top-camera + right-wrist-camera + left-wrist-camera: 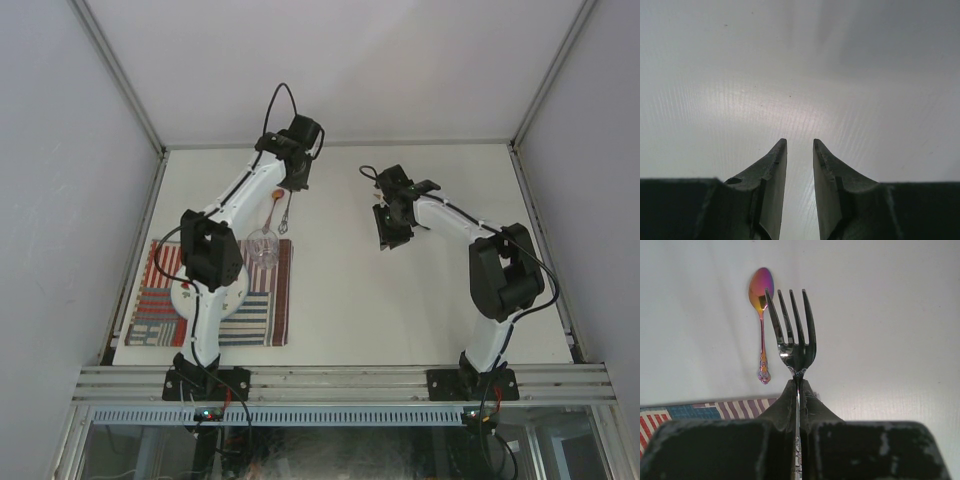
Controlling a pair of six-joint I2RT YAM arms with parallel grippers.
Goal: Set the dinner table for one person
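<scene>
My left gripper [799,382] is shut on a silver fork [792,325], gripping its neck with the tines pointing away. In the top view this gripper [296,183] and the fork [287,215] are over the dinner table [400,300], just beyond the striped placemat [270,310]. An iridescent spoon [761,315] lies on the table left of the fork, and it also shows in the top view as the spoon [272,208]. My right gripper [800,142] stands open over bare tabletop [800,75] with nothing between its fingers; from above, this gripper [392,238] is right of centre.
A clear wine glass [263,245] stands at the placemat's far right corner. A white plate [240,295] sits on the placemat, partly hidden by the left arm. Aluminium rails [340,380] edge the table, and white walls enclose it.
</scene>
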